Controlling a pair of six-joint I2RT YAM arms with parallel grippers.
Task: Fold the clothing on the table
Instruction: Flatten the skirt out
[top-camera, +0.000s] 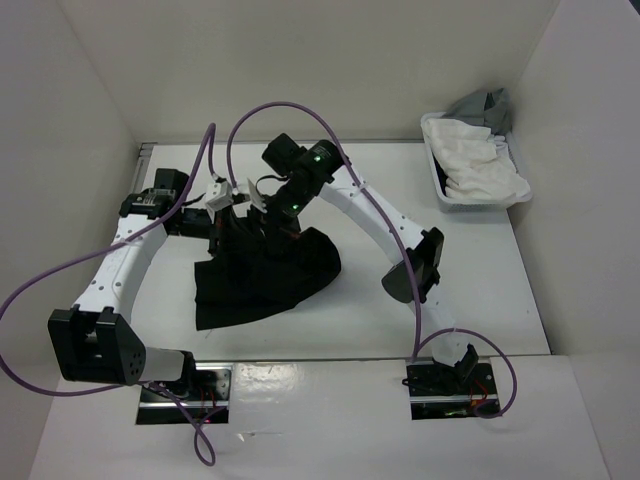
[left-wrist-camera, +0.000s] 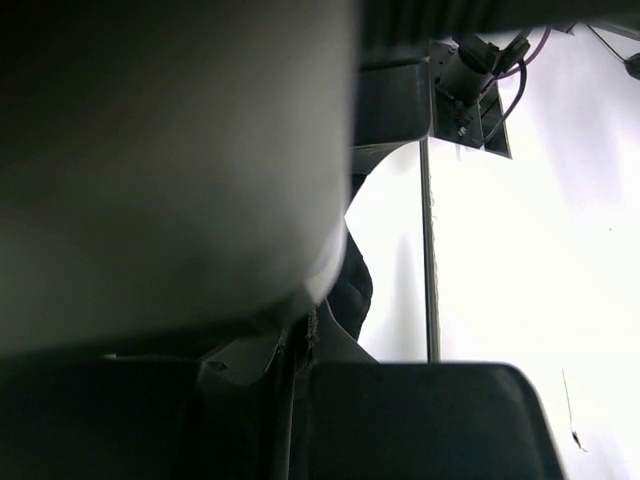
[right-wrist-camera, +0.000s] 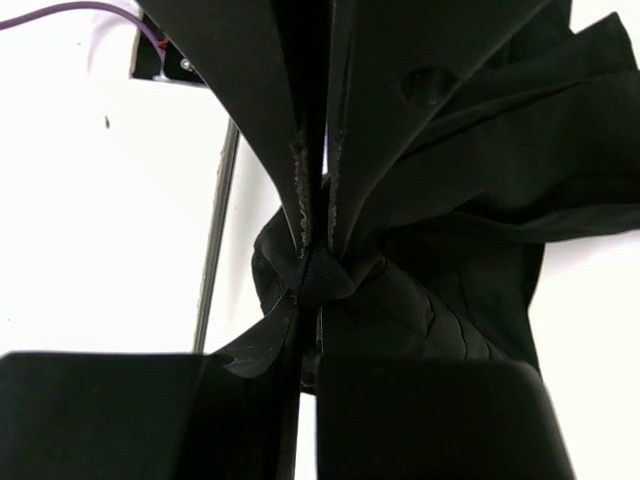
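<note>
ok so the black pleated skirt (top-camera: 265, 280) is sitting in a crumpled heap around the middle of the table (top-camera: 450, 300), nowhere near flat. both arms reach over to its far edge, close together. the right gripper (right-wrist-camera: 315, 262) is pinched fully together on a bunched knot of the skirt's fabric, and in the right wrist view you can see the cloth squeezed between the fingers. the left gripper (top-camera: 217, 235) is closed down too, right beside the other one. its own wrist view is mostly blocked by something dark and blurry though, so i can't tell if it caught any cloth or just air.

my read: this is the grab-and-spread bit before any real fold. to do it well i'd lift both grippers a little and check the fabric rises on the left side as well. if it doesn't, reopen and regrab lower. then move the two apart sideways so the edge goes taut, and drag it across the table so the pleats lay out flat instead of bunching. the right one has a fat wad, not a clean edge, so pulling hard could twist the whole thing. fabric this soft will probably sag and slip, so go slow. the tray (top-camera: 440, 195) with the white cloth (top-camera: 480, 165) and grey cloth (top-camera: 485, 105) sits well apart at the far right, no worry there.
</note>
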